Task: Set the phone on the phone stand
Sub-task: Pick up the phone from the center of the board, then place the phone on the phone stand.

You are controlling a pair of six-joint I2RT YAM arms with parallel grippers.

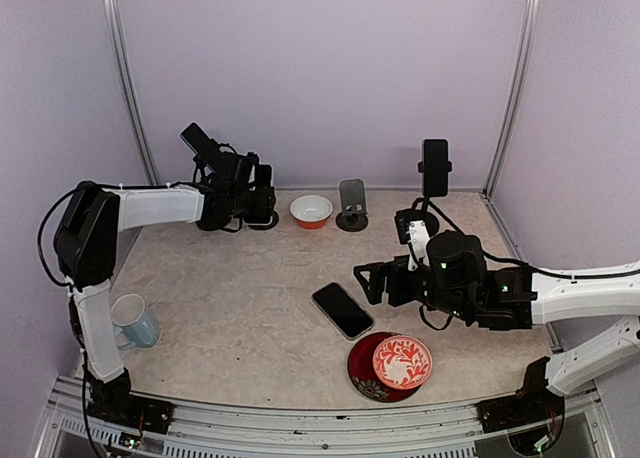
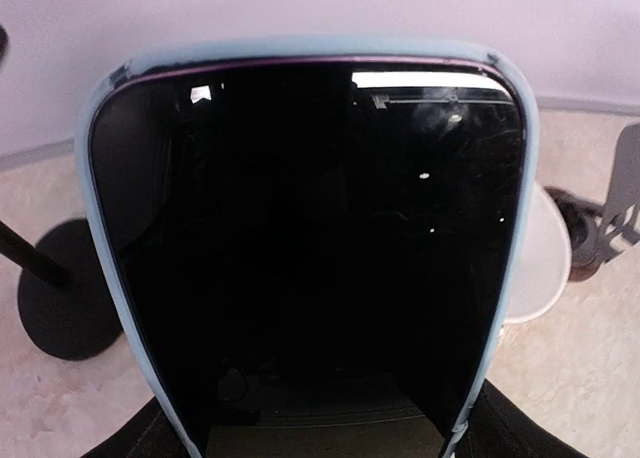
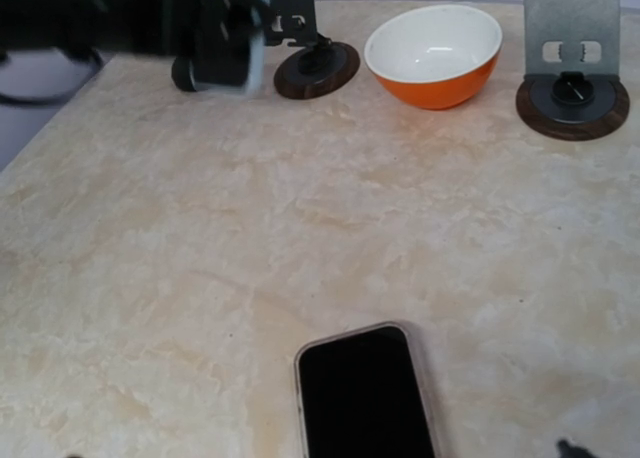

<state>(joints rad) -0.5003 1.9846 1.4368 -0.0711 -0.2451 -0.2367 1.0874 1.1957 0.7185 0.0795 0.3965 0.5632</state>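
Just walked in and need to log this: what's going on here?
The left gripper holds a blue-cased phone at the back of the table, close to a stand. The right gripper hovers open beside a second phone lying flat, not yet picked up.

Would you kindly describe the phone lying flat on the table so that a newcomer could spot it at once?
On the table, look midway between the bowl and the plates. The phone lies there beside the right tool. It alone lies flat; the held phone is in the left tool, the third phone on a stand.
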